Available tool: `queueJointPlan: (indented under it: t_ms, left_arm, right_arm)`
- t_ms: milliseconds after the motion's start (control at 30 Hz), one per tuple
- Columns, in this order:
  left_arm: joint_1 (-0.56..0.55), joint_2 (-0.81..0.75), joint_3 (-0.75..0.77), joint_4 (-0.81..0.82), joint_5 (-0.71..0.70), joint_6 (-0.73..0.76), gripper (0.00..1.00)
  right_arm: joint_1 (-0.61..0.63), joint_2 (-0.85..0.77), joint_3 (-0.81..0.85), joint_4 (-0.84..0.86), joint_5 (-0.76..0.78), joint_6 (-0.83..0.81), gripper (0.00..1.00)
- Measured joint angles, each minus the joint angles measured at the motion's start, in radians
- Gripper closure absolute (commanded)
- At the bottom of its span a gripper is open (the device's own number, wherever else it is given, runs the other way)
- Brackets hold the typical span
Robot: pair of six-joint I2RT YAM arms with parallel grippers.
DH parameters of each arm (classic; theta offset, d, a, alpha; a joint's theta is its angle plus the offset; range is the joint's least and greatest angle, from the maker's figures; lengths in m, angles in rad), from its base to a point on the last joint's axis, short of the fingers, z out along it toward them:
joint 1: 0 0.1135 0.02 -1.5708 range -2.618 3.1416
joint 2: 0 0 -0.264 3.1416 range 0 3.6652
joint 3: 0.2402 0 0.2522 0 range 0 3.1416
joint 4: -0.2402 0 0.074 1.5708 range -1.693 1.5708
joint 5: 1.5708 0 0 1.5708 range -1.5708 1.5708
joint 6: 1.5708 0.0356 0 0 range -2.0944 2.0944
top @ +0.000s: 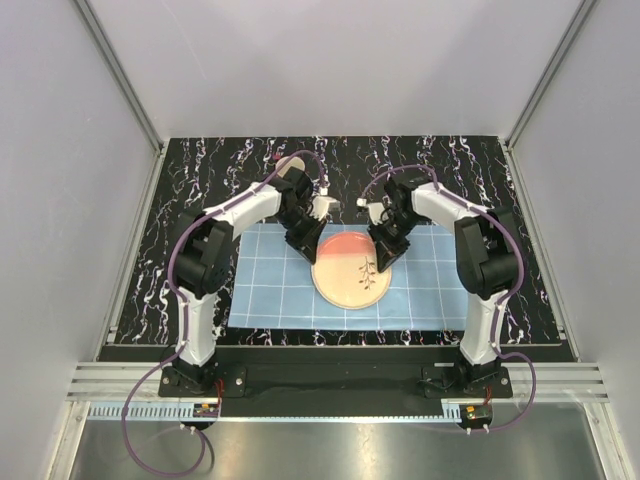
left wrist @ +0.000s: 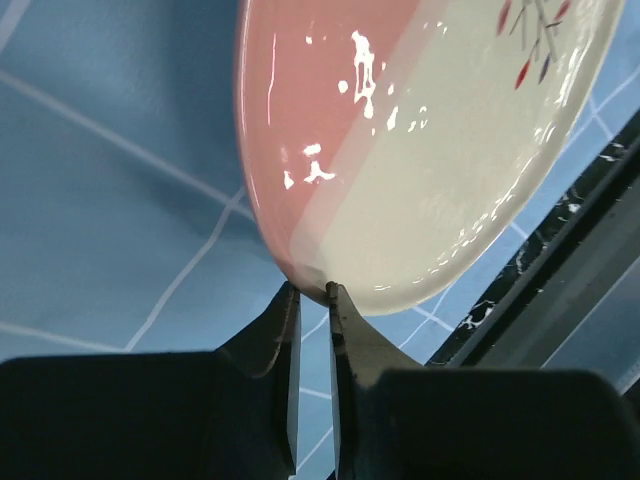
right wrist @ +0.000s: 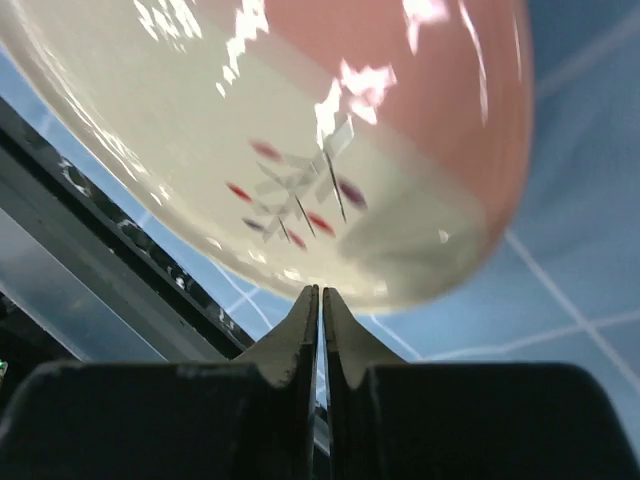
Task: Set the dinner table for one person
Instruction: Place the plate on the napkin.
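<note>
Left gripper (left wrist: 313,292) clamped on your plate (left wrist: 420,150) rim, right gripper (right wrist: 320,292) nearly closed at opposite rim, grip unclear, plate on blue mat (top: 270,290), centre frame, dinner table (top: 200,170) underneath.

L jaws pinch plate (left wrist: 420,150) rim over blue mat (left wrist: 120,200).

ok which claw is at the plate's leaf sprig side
The right claw: its tips meet the plate rim right by the sprig. The left claw sits where pink meets cream.
</note>
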Motion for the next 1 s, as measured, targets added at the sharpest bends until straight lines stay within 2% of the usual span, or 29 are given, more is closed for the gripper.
queueJointPlan:
  t_ms: [167, 333, 933, 1000]
  left_arm:
    - [-0.040, 0.000, 0.000, -0.009, 0.087, 0.040, 1.00]
    - [-0.058, 0.000, 0.000, -0.042, 0.115, 0.067, 1.00]
    - [-0.056, 0.027, 0.001, -0.049, 0.041, 0.068, 1.00]
    - [-0.053, 0.047, 0.001, -0.049, 0.037, 0.060, 0.96]
  right_arm:
    - [0.048, 0.000, 0.011, 0.055, -0.096, -0.004, 1.00]
    - [0.056, 0.000, 0.011, 0.057, -0.118, -0.002, 1.00]
    - [0.057, -0.006, 0.011, 0.068, -0.114, -0.006, 1.00]
    - [0.057, -0.009, 0.011, 0.068, -0.114, -0.008, 1.00]
